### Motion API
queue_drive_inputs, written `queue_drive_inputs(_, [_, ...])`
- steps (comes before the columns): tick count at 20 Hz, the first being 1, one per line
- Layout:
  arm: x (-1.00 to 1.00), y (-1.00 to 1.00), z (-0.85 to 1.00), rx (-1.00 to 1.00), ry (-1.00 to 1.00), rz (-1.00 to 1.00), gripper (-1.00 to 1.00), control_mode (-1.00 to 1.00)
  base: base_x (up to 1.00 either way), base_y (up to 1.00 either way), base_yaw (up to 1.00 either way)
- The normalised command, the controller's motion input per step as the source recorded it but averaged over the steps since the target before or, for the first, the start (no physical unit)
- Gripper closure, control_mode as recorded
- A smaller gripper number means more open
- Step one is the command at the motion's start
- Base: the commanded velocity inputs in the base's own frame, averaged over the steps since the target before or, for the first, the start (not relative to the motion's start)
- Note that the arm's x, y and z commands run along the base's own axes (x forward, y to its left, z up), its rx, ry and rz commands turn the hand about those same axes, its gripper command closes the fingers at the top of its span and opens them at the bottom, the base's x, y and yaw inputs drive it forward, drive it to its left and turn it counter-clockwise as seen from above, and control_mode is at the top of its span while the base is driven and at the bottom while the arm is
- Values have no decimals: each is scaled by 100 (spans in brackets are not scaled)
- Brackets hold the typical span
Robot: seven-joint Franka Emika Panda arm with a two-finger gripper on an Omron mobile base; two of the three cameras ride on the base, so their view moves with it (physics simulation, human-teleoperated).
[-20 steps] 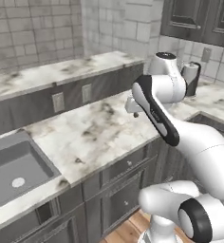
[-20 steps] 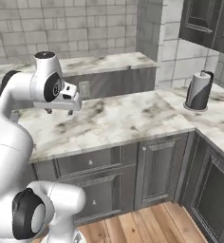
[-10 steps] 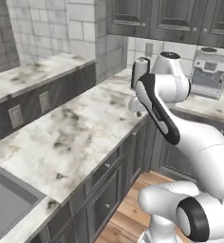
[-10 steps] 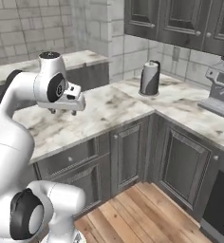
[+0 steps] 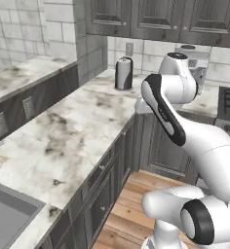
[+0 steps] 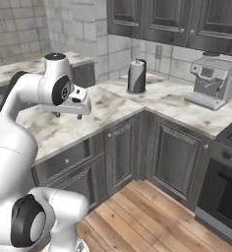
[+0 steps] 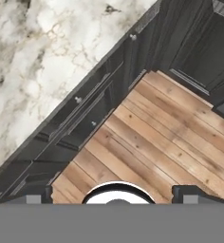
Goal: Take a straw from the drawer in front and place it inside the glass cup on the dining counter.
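In front of the worktop [image 6: 113, 106] edge, fingers [image 6: 69, 114] spread, empty.

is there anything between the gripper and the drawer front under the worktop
Nothing visible blocks it. The gripper hangs over the floor in front of the marbled worktop's edge, and the closed drawer sits just below that edge, facing bare wooden floor. The straw can't be seen.

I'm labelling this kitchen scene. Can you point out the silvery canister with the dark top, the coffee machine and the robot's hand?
Silvery cylindrical canister with dark top [image 6: 136, 76]: right base view, mid body.
Grey boxy coffee machine [image 6: 211, 81]: right base view, front face.
Hand [image 6: 68, 114]: right base view, between the fingertips.
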Motion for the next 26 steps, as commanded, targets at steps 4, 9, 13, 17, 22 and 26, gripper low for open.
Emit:
queue_drive_inputs(4, [0, 0, 0, 0, 0, 0, -100, 100, -29, 41, -26])
queue_drive_inputs(9, [0, 0, 0, 0, 0, 0, -100, 100, -32, 45, -23])
queue_drive_inputs(13, [-9, 10, -4, 0, 0, -5, -100, -100, -30, 33, -16])
queue_drive_inputs(17, [-12, 9, -7, 8, 0, -17, -100, -100, 0, 0, 0])
queue_drive_inputs(22, [28, -59, -31, 34, -2, -9, -100, -100, 0, 0, 0])
queue_drive_inputs(26, [27, -95, -55, 49, 0, -6, -100, -100, 0, 0, 0])
